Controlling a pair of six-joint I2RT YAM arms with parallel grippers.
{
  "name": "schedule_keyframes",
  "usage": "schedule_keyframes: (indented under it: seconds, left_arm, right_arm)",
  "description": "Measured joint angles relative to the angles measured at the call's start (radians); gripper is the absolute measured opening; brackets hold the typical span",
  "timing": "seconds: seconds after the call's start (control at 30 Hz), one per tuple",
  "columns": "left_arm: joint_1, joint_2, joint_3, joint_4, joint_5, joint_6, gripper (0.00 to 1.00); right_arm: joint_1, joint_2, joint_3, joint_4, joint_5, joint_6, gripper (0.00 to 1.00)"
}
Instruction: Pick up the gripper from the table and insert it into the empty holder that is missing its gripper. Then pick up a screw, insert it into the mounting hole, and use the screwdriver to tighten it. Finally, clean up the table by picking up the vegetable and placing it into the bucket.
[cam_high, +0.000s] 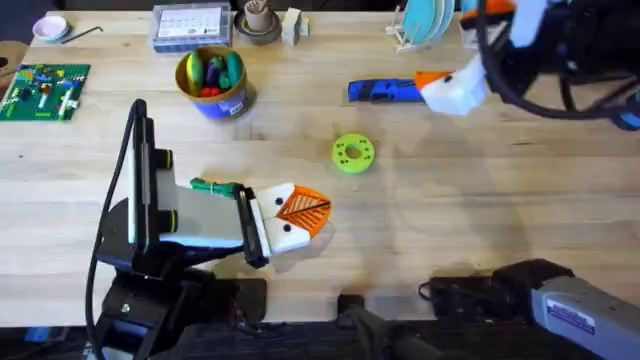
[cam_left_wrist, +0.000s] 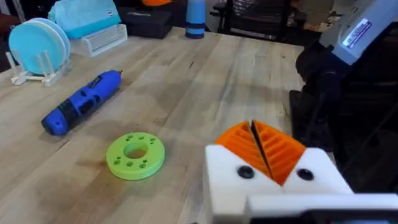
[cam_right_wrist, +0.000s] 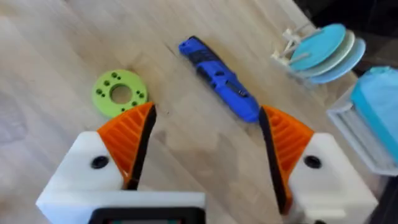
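The screwdriver is what your next move turns on, so read the desk outward from the bases. Nearest, the left tool sits low over the wood with its orange pads pressed together on nothing. Just beyond it lies the green disc, alone, roughly between that tool and the screwdriver. Farther out, on the right half of the desk, the blue screwdriver lies flat. Its long axis runs nearly side to side across the desk, and no finger is on it. The right tool hangs at its right-hand end, released, with the pads spread wide. In the right wrist view the screwdriver's body runs slantwise ahead of the gap, one end close by one pad. So the gap is not yet square across the barrel. The right arm is plainly the nearer one; you would likely need to turn the wrist to straddle the barrel before closing. How high the tool hangs above the wood, I cannot tell.
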Motion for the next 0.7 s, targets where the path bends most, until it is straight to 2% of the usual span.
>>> schedule_keyframes:
  seconds: [0.37, 0.7]
  left_arm:
    - [0.000, 0.000, 0.000, 0.000, 0.000, 0.000, 0.015]
    - [0.000, 0.000, 0.000, 0.000, -0.003, 0.000, 0.015]
  right_arm:
    - [0.000, -0.208, 0.000, -0.369, 0.022, 0.288, 0.994]
    - [0.000, -0.224, 0.000, -0.464, 0.025, 0.357, 0.994]
